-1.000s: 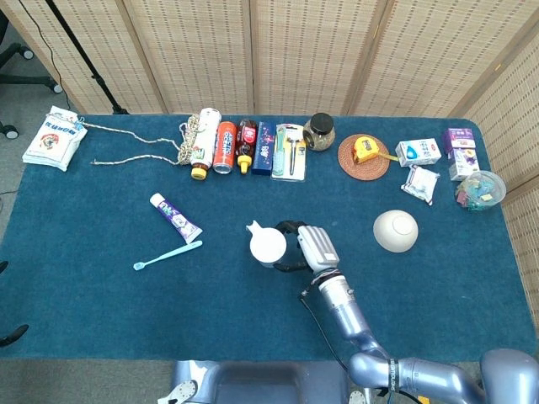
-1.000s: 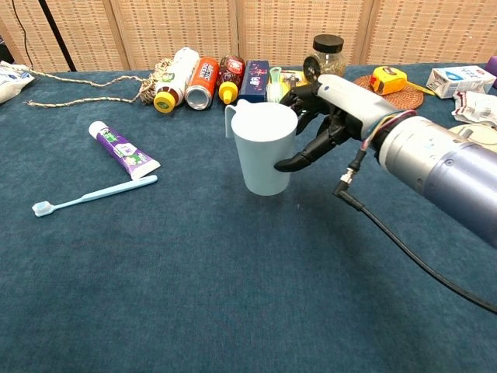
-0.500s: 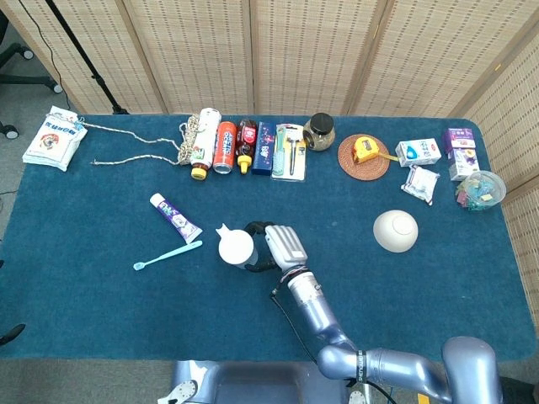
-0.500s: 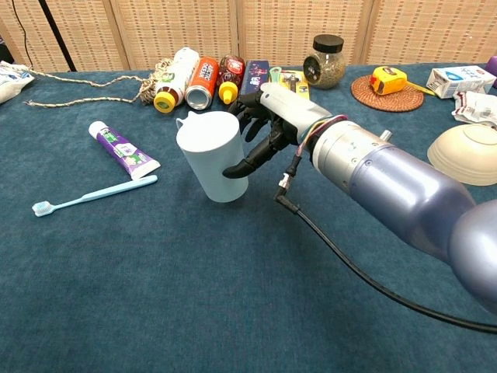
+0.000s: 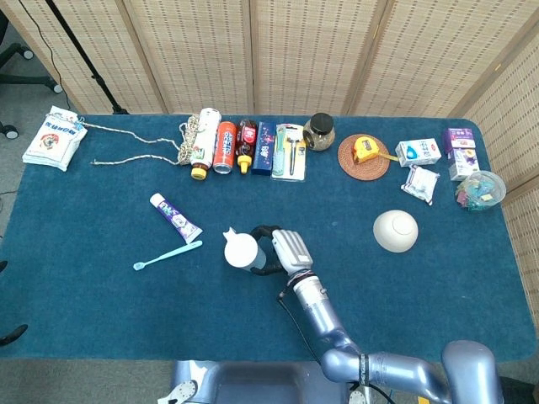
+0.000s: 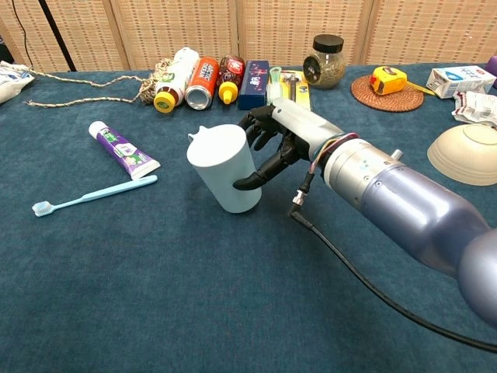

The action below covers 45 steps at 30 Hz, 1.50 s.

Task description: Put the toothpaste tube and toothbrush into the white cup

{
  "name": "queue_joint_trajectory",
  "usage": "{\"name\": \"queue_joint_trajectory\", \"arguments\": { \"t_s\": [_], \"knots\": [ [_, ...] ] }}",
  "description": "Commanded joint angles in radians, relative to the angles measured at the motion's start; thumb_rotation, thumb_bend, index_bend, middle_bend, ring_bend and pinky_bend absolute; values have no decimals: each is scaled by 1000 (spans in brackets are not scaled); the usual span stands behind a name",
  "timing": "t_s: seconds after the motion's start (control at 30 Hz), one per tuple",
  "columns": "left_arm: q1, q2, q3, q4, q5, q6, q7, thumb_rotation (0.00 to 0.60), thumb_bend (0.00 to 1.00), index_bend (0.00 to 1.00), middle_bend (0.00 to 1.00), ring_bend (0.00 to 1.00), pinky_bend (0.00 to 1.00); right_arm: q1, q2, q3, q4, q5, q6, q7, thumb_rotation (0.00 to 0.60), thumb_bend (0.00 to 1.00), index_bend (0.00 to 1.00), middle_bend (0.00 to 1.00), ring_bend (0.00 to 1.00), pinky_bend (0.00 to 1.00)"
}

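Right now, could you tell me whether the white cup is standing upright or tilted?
Tilted. In the chest view the white cup, held by the right hand, leans with its rim toward the toothpaste tube.

Silver-blue arm, black cable, black-fingered robot hand with pale back.

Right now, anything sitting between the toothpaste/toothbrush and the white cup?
Nothing visible. The right hand holds the white cup tilted, just right of the toothpaste tube and toothbrush. Only bare blue tablecloth lies between them. The bottles and cans sit farther back, out of the path.
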Motion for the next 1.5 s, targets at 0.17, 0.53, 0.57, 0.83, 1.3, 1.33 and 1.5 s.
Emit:
{"name": "queue_joint_trajectory", "arguments": {
  "t_s": [0.17, 0.53, 0.57, 0.83, 1.3, 1.33, 1.5],
  "knots": [
    [-2, 0, -1, 0, -4, -6, 1, 600, 0, 0, 0, 0, 0, -11, 19, -34, 20, -67, -15, 67, 600, 306, 207, 189, 99, 398],
    [-3, -3, -1, -5, -6, -8, 14, 600, 0, 0, 0, 0, 0, -47, 74, -70, -9, -116, -1, 105, 600, 307, 100, 84, 20, 281],
    [-3, -3, -1, -5, -7, -9, 15, 600, 0, 0, 0, 0, 0, -51, 86, -75, -25, -115, -3, 99, 600, 307, 67, 54, 8, 245],
    [-1, -3, 1, -6, -2, -3, 17, 600, 0, 0, 0, 0, 0, -88, 195, -111, -164, -98, -3, 28, 600, 307, 0, 0, 0, 9],
    [-30, -16, -21, 33, 1, -16, -1, 600, 0, 0, 0, 0, 0, -198, 629, -201, -476, -170, 42, -50, 600, 306, 0, 0, 0, 4],
    [-38, -20, -25, 42, -4, -28, -2, 600, 0, 0, 0, 0, 0, -210, 655, -209, -469, -203, 55, -33, 600, 306, 0, 0, 0, 4],
    [-109, -37, -50, 96, -19, -122, -28, 600, 0, 0, 0, 0, 0, -302, 771, -275, -367, -391, 187, 98, 600, 306, 0, 0, 0, 4]
  ]
}}
